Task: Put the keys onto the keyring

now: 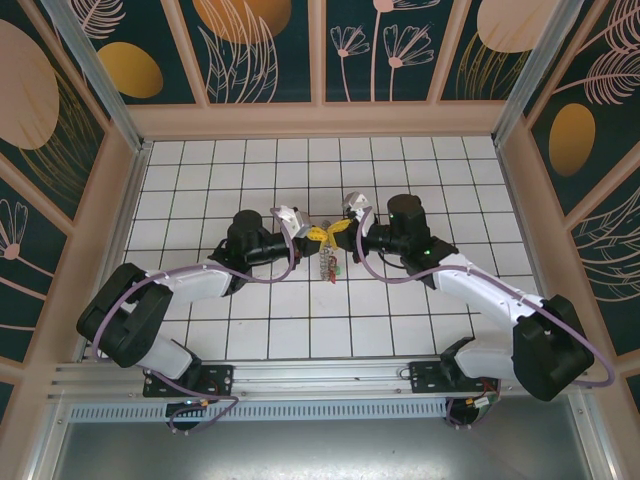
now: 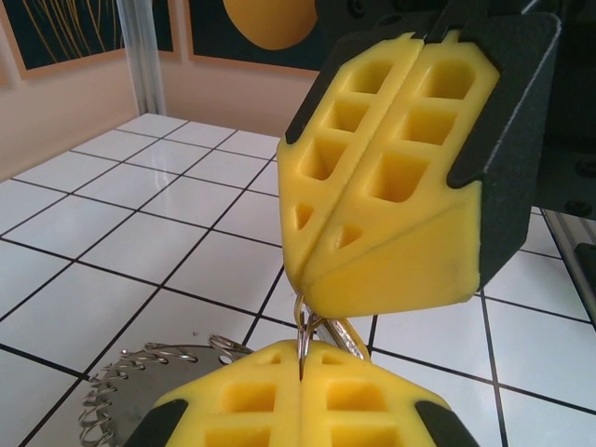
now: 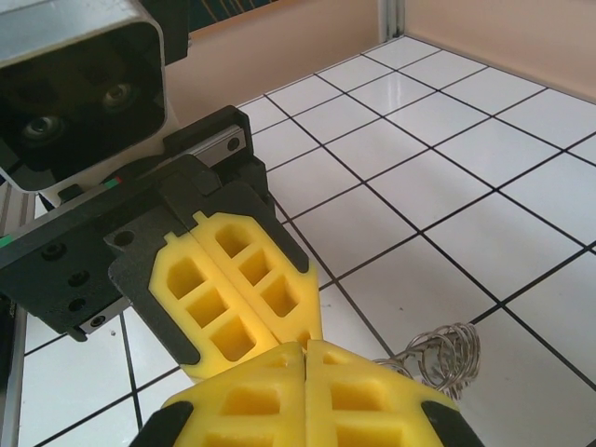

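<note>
Two tip-to-tip: left gripper, right gripper, each clamped on keyring hanging downward.

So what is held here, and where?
A thin metal loop, pinched between the shut fingers of the left gripper at one end and the right gripper at the other.

Two hands, one keyring

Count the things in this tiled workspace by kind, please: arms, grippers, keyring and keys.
arms: 2 (left arm, right arm)
grippers: 2 (left gripper, right gripper)
keyring: 1
keys: one small coloured cluster, too small to count
total: 5, with the keys left out
</note>
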You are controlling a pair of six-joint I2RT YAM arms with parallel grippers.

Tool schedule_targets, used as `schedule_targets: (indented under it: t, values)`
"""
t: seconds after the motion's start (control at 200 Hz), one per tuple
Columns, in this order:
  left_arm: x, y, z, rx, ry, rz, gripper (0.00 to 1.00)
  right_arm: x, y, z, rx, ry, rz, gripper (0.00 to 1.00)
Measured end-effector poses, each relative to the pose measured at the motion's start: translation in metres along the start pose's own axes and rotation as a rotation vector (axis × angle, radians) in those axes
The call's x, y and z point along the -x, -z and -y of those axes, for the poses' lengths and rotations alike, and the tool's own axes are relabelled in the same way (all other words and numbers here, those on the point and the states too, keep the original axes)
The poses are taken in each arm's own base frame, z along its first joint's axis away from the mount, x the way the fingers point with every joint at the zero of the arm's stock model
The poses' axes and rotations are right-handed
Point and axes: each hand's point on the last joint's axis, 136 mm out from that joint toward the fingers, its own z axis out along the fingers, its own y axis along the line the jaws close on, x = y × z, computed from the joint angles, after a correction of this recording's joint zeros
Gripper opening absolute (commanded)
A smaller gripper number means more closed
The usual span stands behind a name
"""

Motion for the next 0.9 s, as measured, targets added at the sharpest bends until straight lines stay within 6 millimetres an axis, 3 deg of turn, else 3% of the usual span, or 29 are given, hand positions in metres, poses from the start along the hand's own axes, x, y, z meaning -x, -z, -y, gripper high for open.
schedule_targets:
  t: [0.576,0.901]
  values:
    - [0.0056,0.0022,0.0006,0.008,0.006,0.034,0.00,0.0022,0.0046,0.0012,-0.024,-0.009,0.027,0.00]
    - [0.0048,0.0018,0.0026,-0.005,0.005,0.029,0.16,0.0034,0.0046,-0.0035,0.006,-0.010,0.031,0.00]
